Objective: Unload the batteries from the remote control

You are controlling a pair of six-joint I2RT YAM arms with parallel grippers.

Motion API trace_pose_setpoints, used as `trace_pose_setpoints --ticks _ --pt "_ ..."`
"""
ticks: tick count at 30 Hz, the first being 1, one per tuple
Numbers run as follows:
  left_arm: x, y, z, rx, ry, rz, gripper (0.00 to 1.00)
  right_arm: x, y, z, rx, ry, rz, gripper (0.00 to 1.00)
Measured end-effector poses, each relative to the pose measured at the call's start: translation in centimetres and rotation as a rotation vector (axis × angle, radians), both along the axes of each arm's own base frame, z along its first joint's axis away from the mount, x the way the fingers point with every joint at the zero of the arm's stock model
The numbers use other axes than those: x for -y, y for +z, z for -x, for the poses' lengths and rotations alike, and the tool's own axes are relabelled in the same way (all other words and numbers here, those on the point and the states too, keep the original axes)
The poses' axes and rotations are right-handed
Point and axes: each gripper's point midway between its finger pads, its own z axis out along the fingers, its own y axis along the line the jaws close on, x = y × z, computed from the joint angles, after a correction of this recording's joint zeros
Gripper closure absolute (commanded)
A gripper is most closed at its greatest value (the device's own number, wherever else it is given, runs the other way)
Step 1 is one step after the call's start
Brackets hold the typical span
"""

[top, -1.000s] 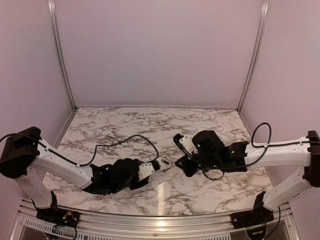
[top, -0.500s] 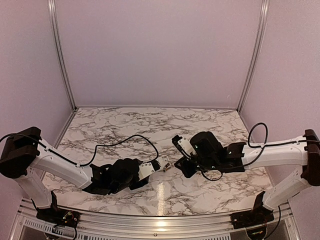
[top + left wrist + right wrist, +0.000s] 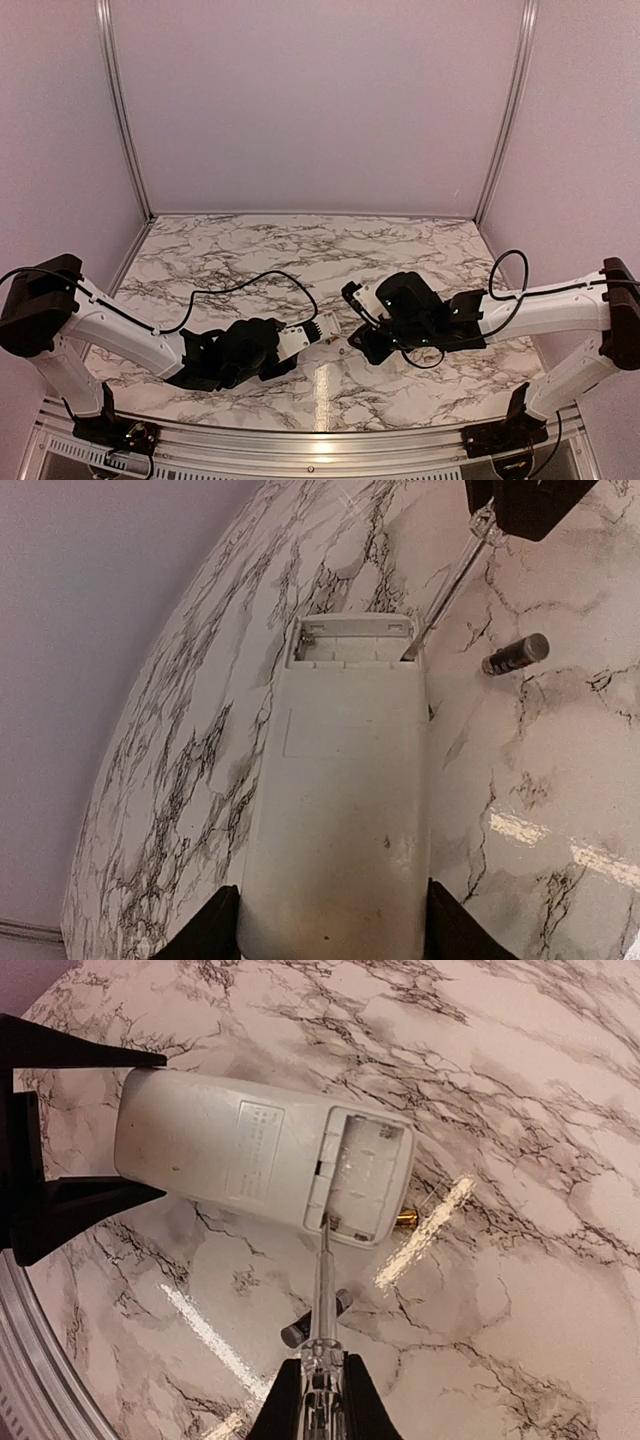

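The left end effector (image 3: 330, 930) pinches the remote control (image 3: 340, 810) across its width, one black finger against each long side at the bottom edge of the left wrist view. The remote control is a white slab held back-up above the marbled surface (image 3: 300, 250), just below the middle of the overhead frame, between the two arms. Its battery bay (image 3: 365, 1175) stands uncovered at the end away from those fingers.

The right end effector (image 3: 318, 1372) is pressed together on a thin clear stick (image 3: 322, 1290), which runs up from the bottom centre of the right wrist view. The stick's tip meets the lower rim of the bay, at its corner.

Two batteries lie on the surface outside the remote control. The dark battery (image 3: 515, 653) rests right of the bay in the left wrist view, apart from the slab. In the right wrist view it lies low in the frame, partly behind the stick. The gold-orange battery (image 3: 405, 1222) shows only as a small end, tight beside the remote control's bay end — whether it touches the slab cannot be told.
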Motion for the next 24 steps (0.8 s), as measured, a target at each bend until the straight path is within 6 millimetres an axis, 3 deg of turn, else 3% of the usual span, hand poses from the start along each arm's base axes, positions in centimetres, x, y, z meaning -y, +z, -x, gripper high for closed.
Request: trace_pose_setpoints --ticks 14,24 --pt "-0.1 0.1 -0.1 0.003 0.013 0.006 1.00 0.8 0.9 0.8 0.001 -0.008 -0.022 1.00" --pt "-0.9 1.6 -0.6 -0.043 0.121 0.129 1.00 2.5 4.3 -0.1 0.087 -0.112 -0.099 1.00"
